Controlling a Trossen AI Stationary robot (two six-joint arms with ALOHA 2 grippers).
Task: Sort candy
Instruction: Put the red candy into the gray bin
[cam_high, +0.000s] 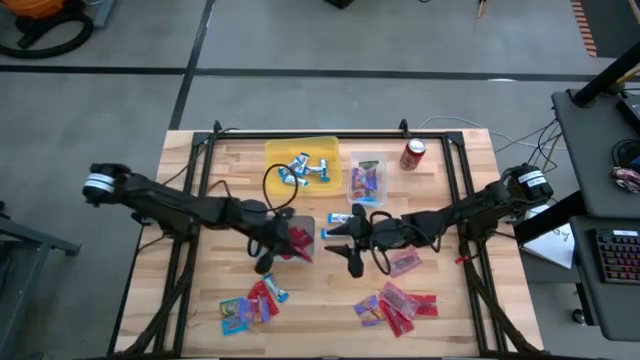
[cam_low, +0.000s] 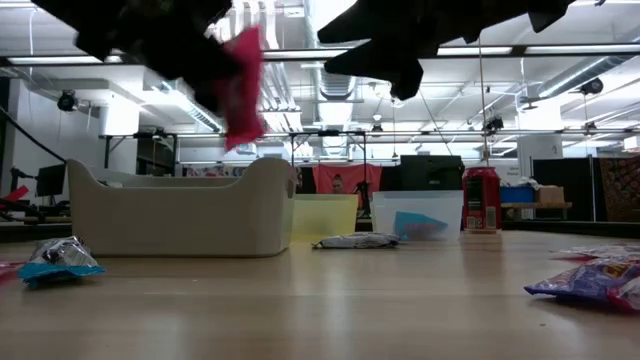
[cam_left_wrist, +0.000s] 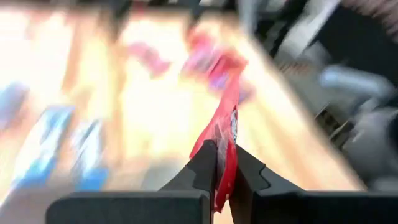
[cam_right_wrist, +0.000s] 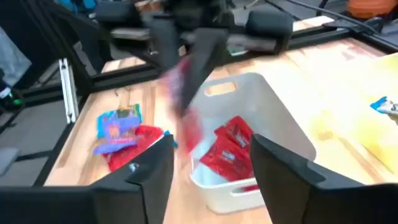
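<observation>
My left gripper (cam_high: 280, 242) hovers above the white bin (cam_right_wrist: 261, 124), shut on a red packet (cam_low: 243, 85). Several red packets (cam_right_wrist: 231, 148) lie inside that bin. My right gripper (cam_high: 350, 248) hangs open in the air to the bin's right and holds nothing; its fingers (cam_right_wrist: 149, 171) frame the bin in the right wrist view. The yellow bin (cam_high: 322, 148) holds blue-and-silver bars (cam_high: 300, 170). The clear bin (cam_high: 367, 162) holds pink and purple packets. Loose candy lies in two heaps near the table's near edge (cam_high: 250, 305) (cam_high: 395, 305). My left gripper pinches the red packet between its two fingers (cam_left_wrist: 202, 165) at one end (cam_left_wrist: 225, 163). The packet is lifted clear and hangs below the gripper over the white bin (cam_low: 180, 205), its free end (cam_low: 245, 125) lowest.
A red soda can (cam_high: 413, 153) stands near the far edge, right of the clear bin. Two blue-and-silver bars (cam_high: 340, 218) and a pink packet (cam_high: 403, 262) lie loose by the right gripper. A black frame (cam_high: 200, 160) runs along the table's sides.
</observation>
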